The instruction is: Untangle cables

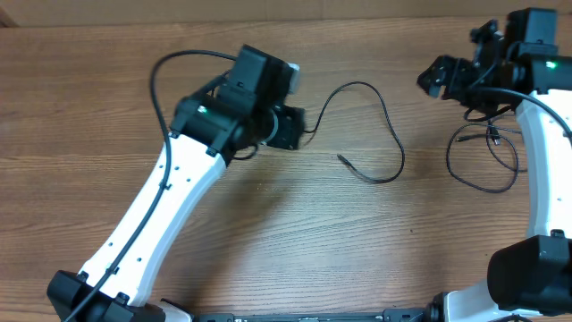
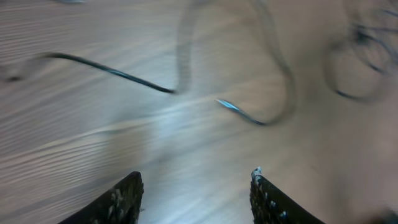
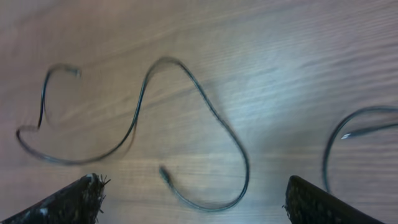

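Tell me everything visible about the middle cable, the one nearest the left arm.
The middle cable is a thin, black, flexible cord lying flat on the wood table in a loose S-curve, crossing nothing. One small plug end lies free; the rest runs beneath the open left gripper, which isn't touching it.

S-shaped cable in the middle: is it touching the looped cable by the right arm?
Apart. The overhead view shows bare table between the S-shaped cable and the looped cable; no strand bridges it.

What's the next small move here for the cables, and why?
Probably move the open right gripper left and lower it onto the middle cable: the looped cable seems to cross itself, while the middle cable lies in one open curve, apart from it.
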`<state>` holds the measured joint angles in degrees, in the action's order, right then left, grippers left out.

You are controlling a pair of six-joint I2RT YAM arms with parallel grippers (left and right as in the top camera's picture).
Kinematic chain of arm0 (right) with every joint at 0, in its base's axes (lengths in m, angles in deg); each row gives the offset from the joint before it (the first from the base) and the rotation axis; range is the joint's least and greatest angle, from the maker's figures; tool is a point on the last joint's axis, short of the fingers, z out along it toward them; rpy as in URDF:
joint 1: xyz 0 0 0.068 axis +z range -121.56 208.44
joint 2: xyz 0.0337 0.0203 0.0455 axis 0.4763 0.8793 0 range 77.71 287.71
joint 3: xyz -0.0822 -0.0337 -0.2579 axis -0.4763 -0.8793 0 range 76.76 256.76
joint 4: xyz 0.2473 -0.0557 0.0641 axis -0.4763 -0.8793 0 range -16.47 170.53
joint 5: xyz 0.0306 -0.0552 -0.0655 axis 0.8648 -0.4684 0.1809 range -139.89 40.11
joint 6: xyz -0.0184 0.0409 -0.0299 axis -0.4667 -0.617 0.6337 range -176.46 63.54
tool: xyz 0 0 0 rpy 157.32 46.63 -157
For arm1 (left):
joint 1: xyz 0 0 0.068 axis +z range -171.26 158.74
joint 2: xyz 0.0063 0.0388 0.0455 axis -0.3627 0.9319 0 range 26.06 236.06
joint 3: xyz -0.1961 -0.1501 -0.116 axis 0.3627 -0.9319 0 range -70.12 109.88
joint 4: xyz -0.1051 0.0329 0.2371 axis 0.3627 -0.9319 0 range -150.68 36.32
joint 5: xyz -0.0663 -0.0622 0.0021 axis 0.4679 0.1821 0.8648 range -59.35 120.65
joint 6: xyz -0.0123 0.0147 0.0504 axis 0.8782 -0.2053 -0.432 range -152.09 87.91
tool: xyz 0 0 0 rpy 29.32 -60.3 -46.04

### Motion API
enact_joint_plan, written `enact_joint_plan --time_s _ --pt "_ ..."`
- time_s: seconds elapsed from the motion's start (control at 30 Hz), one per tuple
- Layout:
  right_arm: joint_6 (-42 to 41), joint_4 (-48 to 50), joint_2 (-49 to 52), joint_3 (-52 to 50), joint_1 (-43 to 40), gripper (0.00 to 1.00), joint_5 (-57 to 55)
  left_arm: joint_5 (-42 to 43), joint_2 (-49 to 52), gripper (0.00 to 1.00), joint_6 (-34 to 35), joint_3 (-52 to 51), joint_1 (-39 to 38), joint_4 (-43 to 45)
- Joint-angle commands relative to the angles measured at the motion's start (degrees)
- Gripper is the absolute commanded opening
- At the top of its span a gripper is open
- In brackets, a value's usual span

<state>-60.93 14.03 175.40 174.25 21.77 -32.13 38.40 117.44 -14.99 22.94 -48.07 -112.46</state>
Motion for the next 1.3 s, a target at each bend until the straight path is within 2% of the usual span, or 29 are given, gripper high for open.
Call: enact_joint_plan --time_s 0.0,0.23,0.4,0.5,0.67,1.03,1.27 --pt "0.48 -0.94 0.48 -0.13 2.69 0.92 0.31 -9.51 -0.74 0.56 5.73 0.85 4.11 -0.74" --pt "0.0 3.74 0.74 -5.64 9.46 0.95 0.37 -9.62 -0.74 0.57 18.6 0.85 13.16 -4.85" --pt "-3.8 8.57 2.64 -7.93 17.38 0.96 0.31 -9.14 -0.74 0.58 22.14 0.85 17.99 -7.48" --pt "-13.31 11.98 5.14 -7.93 22.12 0.96 0.31 -7.45 -0.74 0.59 22.12 0.85 19.41 -7.65" --pt "-35.04 15.98 9.29 -7.93 28.7 1.0 0.31 -7.48 -0.74 0.59 21.86 0.85 19.56 -7.91" --pt "-66.05 16.7 14.45 -8.31 36.17 1.0 -1.57 -7.48 -0.74 0.6 20.57 0.85 19.56 -8.98" --pt "-75.54 17.77 18.58 -8.31 38.34 1.0 -7.43 -7.5 -0.74 0.6 20.57 0.85 19.56 -10.08"
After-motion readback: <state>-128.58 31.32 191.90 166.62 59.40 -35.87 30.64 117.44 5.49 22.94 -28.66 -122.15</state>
